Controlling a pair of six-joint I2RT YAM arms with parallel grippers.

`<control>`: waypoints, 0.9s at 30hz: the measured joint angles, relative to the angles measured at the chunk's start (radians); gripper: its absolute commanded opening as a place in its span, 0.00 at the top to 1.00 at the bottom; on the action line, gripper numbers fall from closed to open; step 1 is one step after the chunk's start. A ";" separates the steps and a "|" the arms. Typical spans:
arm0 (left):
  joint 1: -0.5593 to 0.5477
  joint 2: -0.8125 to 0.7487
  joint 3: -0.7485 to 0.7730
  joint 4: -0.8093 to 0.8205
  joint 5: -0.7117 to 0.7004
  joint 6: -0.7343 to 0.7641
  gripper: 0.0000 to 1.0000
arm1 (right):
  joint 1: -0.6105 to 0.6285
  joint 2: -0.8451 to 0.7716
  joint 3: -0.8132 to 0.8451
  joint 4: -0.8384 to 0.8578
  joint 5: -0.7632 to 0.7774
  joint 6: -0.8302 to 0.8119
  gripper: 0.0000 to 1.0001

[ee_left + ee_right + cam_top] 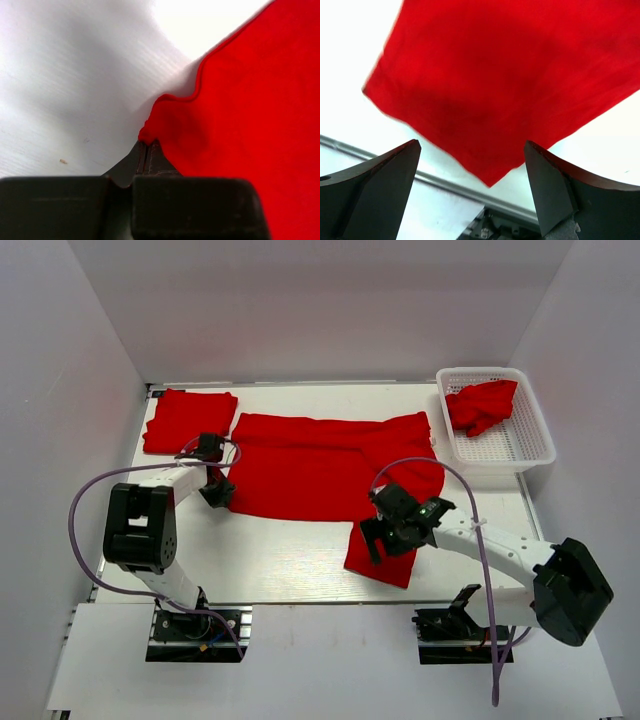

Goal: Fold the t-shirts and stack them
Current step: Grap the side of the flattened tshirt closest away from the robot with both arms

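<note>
The spread bright red cloth t-shirt (310, 475) lies flat at the centre of the white worktop (280, 560). The left pincer (146, 147) is fully closed, pinching the near-left corner of this shirt. The right pincer (470, 150) stands wide open above the shirt's near-right flap, gripping nothing. A folded red t-shirt (188, 420) lies at the far-left corner. A crumpled red t-shirt (482, 405) lies in the white plastic mesh basket (515, 440) at far right.

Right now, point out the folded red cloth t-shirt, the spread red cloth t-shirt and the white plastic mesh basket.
folded red cloth t-shirt (188, 420): top view, its middle.
spread red cloth t-shirt (300, 475): top view, its body.
white plastic mesh basket (515, 438): top view, bare mesh floor.
</note>
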 measured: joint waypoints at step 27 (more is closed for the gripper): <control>0.000 0.069 0.081 -0.011 -0.014 0.037 1.00 | 0.343 0.111 -0.037 0.011 0.144 0.072 0.10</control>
